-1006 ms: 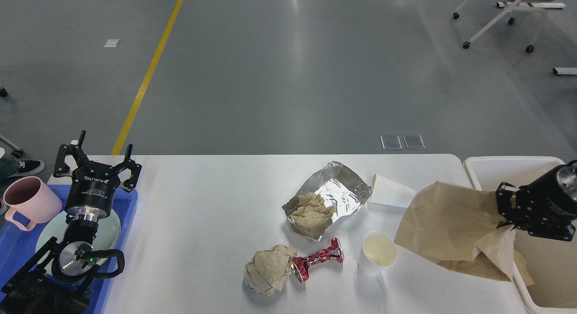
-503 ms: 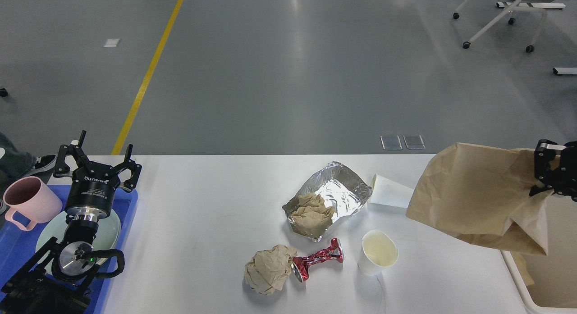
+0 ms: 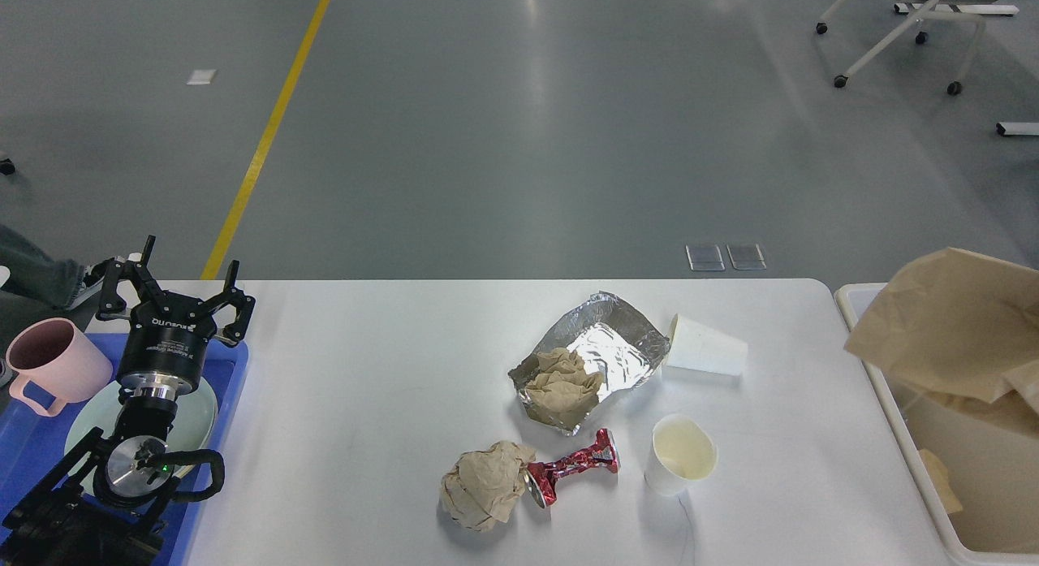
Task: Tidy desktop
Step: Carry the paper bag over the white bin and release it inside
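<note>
Litter on desktop [image 3: 365, 387]: 6 pieces centre-right, brown paper bag [image 3: 950, 326] hanging over cream bin [image 3: 909, 420].
Your left gripper [image 3: 174, 294] hovers spread and empty above the blue tray [image 3: 235, 371]; right gripper out of view. Risks: bag catching the bin rim, upright paper cup [image 3: 680, 456] toppling if clipped. Bare tabletop between tray and crumpled paper ball [image 3: 485, 486].

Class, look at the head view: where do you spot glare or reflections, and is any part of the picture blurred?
Head view: bright glare on the crumpled foil tray; overhead lights reflect in streaks on the grey floor; the desktop is evenly lit with faint shadows; everything looks sharp, no motion blur.
</note>
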Available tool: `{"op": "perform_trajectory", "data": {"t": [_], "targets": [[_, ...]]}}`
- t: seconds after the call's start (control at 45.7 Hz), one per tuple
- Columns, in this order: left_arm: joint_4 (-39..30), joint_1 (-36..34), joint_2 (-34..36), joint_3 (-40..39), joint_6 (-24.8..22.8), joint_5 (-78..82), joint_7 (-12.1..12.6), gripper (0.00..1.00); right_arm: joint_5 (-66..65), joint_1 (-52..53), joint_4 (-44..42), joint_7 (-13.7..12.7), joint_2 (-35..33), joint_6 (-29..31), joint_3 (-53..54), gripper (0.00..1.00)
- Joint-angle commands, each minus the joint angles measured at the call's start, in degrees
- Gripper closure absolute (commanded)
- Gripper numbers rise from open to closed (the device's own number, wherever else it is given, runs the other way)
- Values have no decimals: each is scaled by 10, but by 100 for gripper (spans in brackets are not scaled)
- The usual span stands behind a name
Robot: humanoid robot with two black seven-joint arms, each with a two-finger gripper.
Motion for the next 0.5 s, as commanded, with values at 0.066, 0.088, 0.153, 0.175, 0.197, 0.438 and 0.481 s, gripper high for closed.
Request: {"op": "perform_trajectory", "data": {"t": [0.066,0.088,0.153,0.175,0.197,0.438,0.481], "targets": [[0,0,0,0,0,0,-1,4,2,-187,-124,-1,-48,-86,91,100],[0,0,0,0,0,0,-1,4,2,-214,-137,-1,-50,-99,108,100],[0,0,0,0,0,0,-1,4,2,-292,-175,-1,-50,-136,165,100],[0,0,0,0,0,0,-1,4,2,-319,-188,-1,-49,-147,184,100],[0,0,0,0,0,0,-1,4,2,-346,-203,-1,-47,-158,201,100],[0,0,0,0,0,0,-1,4,0,-626,-403,0,29,-247,394,100],[0,0,0,0,0,0,-1,4,0,-667,-436,1,52,-257,411,100]]}}
